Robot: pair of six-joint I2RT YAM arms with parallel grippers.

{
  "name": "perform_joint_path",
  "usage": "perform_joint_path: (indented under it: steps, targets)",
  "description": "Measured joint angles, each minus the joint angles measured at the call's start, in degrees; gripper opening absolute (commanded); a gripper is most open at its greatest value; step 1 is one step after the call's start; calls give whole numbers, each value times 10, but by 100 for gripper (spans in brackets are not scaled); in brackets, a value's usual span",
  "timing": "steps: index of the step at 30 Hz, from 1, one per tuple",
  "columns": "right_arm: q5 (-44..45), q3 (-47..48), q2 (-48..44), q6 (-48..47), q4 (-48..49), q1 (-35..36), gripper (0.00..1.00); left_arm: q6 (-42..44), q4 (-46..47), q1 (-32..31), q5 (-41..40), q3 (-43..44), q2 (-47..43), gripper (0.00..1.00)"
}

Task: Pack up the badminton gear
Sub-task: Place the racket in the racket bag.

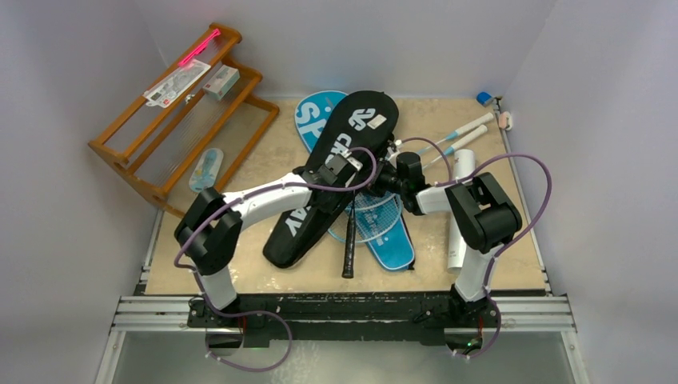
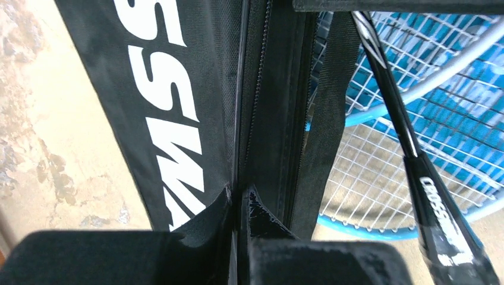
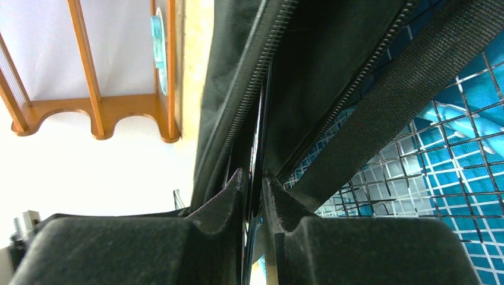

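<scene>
Your left arm (image 1: 264, 196) comes up from the lower left of the top view, elbow folded, forearm stretched right toward the middle of the tabletop (image 1: 264, 156). The left gripper (image 1: 350, 170) is pressed together on the zip edge of the black cover (image 1: 366, 120). In the left wrist view, the fabric runs straight down between the fingers (image 2: 211, 225).

Your right arm (image 1: 480, 212) bends hard at centre right and reaches left. The right gripper (image 1: 384, 178) sits just beside the left one, nipping the black racket at the same cover's opening. Only a thin slit shows between its fingers (image 3: 229, 196).

The black cover lies slantwise across the middle, on top of the blue cover (image 1: 313, 116). The black racket (image 1: 348, 248) pokes its handle out toward lower centre. The light-blue rackets (image 1: 472, 126) point to the upper right corner. The white tube (image 1: 456, 252) lies along the right edge, passing under your right arm.

The wooden rack (image 1: 176, 120) fills the upper left, hard by the wall. Open tabletop shows at centre left, between rack and cover, and in a strip along the bottom edge.
</scene>
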Motion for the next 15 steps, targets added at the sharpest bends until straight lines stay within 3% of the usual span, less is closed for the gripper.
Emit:
perform_joint_path:
  steps: [6, 15]
  targets:
    - [4, 0, 0, 12, 2, 1, 13, 5, 23, 1, 74, -15, -66, 0]
    - [17, 2, 1, 21, 2, 19, 8, 3, 83, 21, 309, -34, -133, 0]
